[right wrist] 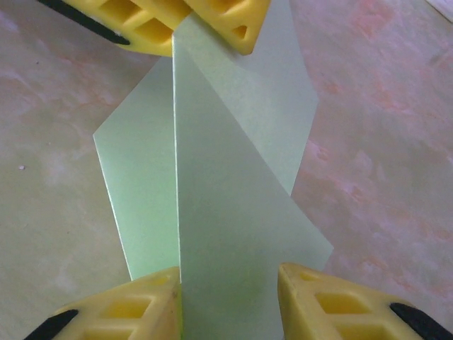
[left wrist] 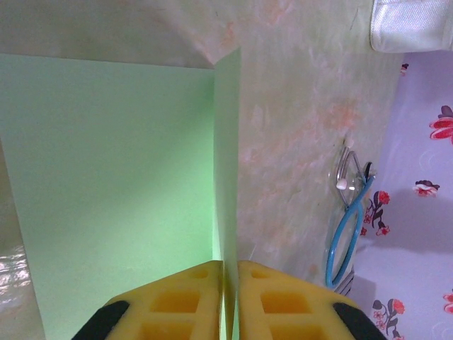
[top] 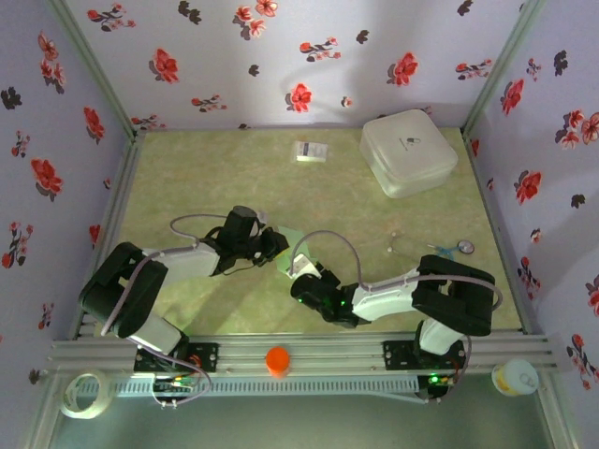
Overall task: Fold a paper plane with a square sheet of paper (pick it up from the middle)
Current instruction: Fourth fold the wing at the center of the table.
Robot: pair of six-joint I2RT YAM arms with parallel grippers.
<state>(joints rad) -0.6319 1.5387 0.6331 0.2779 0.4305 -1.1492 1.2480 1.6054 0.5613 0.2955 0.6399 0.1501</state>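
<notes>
Left gripper [left wrist: 228,276] pinched shut on raised crease of sheet [left wrist: 113,177]. Right gripper [right wrist: 228,283] half open, straddling crease opposite it. We fear off-centre closing skews fold, or opposed pull tears sheet.

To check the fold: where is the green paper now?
In the top view, the green paper sits near the middle of the table, its raised fold pinched by the left fingers.
</notes>
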